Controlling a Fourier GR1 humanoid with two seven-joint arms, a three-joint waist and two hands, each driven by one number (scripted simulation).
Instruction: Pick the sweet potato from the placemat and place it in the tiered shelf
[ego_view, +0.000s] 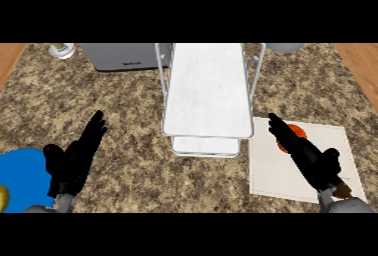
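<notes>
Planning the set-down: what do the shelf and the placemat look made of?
The shelf looks like thin grey metal rod framing flat white boards, matte, possibly painted wood or plastic. The placemat looks like a thin, pale, matte sheet lying flat, cloth or vinyl; I cannot tell which.

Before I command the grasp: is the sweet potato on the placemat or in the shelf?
On the placemat: the sweet potato shows dark brown there, partly hidden by the open right hand, beside the tiered shelf.
</notes>
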